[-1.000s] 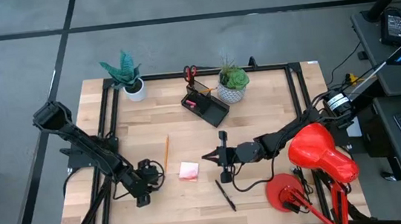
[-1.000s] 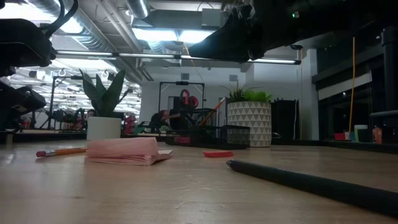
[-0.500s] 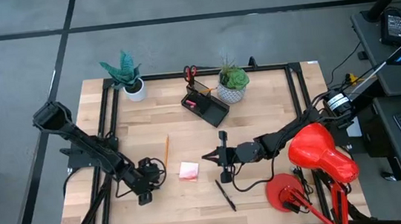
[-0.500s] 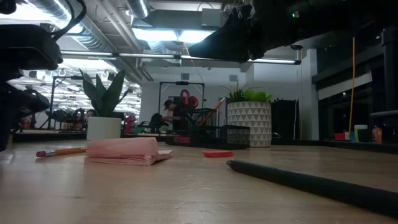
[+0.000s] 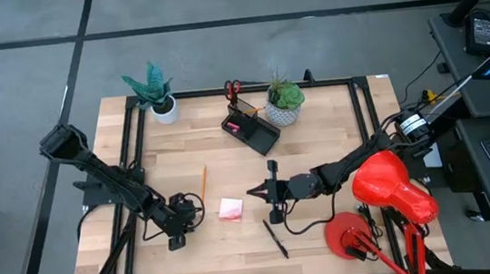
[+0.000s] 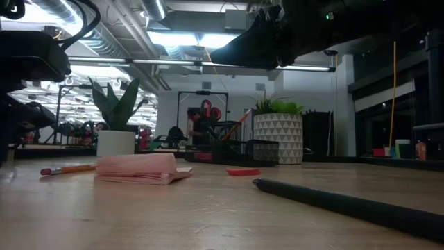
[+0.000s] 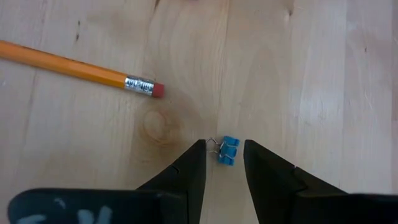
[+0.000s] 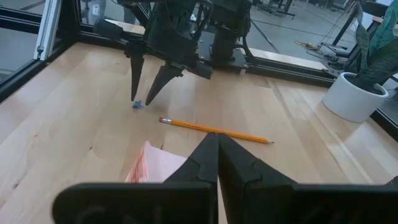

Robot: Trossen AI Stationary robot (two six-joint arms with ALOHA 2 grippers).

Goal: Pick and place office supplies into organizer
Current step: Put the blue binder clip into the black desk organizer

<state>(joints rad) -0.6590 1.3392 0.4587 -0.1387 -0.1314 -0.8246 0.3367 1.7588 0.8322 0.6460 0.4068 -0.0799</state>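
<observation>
We find the black organizer (image 5: 251,128) at the desk's far side beside a potted plant (image 5: 284,102), red-handled scissors (image 5: 232,89) upright in its tall compartment. The left gripper (image 7: 221,163) stands with jaws apart astride a blue binder clip (image 7: 227,150) near the pencil (image 7: 81,68). The right gripper (image 5: 253,192), jaws together, hangs near the sticky-note pad (image 5: 231,209); bare desk (image 5: 318,138) lies between them and the organizer.

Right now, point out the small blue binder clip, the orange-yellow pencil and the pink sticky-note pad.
small blue binder clip (image 7: 228,149): left wrist view, on its blue body.
orange-yellow pencil (image 7: 62,63): left wrist view, mid-shaft.
pink sticky-note pad (image 5: 230,209): high view, top sheet's centre.
</observation>
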